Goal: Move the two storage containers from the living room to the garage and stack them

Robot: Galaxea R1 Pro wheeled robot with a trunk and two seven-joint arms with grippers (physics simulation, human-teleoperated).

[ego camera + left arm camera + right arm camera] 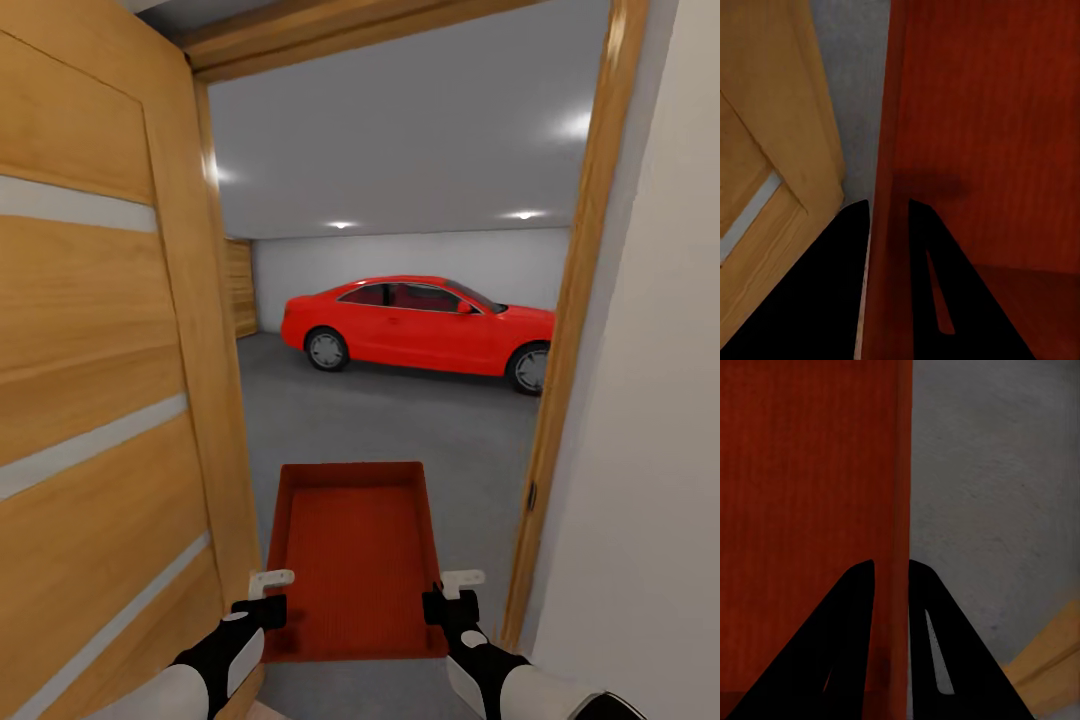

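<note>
Nearest the robot, the left gripper (266,597) and the right gripper (452,594) each pinch one long side wall of a red-orange storage container (355,560), close to its near end. In the left wrist view the left gripper (888,217) has one dark finger on either side of the container wall (889,135), clamped onto it. In the right wrist view the right gripper (891,577) bites the opposite wall (903,472) in the same way. So both grippers are closed on the container, which hangs between them above the grey floor (400,425).

The container's long axis runs straight ahead from the grippers, toward the garage. Neither arm is nearer; the hold is even, one on each side.

Just beside the container on its left stands the open wooden door (100,350). The gap between door edge and container wall looks narrow in the left wrist view, where the door (772,135) sits close. To the container's right is the door frame (570,330), then a plain white wall (650,400).

Beyond the container's far end the concrete floor stretches bare. Well apart from the container, against the white back wall, a red car (420,325) is parked side-on.

The carry is nearly through the doorway, I judge. Moving forward calls for keeping the long axis square to the opening so the left wall does not scrape the door.
</note>
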